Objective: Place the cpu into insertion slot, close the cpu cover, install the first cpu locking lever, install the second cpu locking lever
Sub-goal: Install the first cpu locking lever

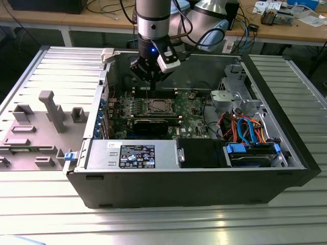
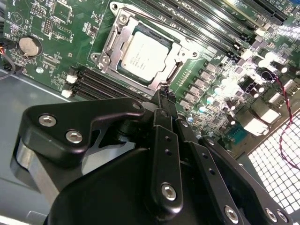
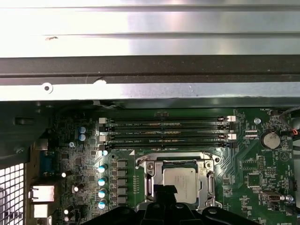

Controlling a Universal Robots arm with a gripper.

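The cpu [image 2: 146,55] lies flat just beyond the closed jaws' tips, untouched.

First wrist view: gripper [image 3: 164,190] hides part of cpu [image 3: 183,180]; cover [image 3: 151,183] partly hidden too. Exterior view: arm [image 1: 153,15] cut at top; cpu seating too small to tell.

Cpu [image 2: 146,55]: silver-grey top. Cover [image 2: 112,42]: silver. Board [image 2: 56,28]: green. Memory slots [image 2: 206,23]: black. Gripper [image 2: 166,95]: black. Case [image 1: 194,189]: black. Cables [image 1: 245,127]: blue, orange.
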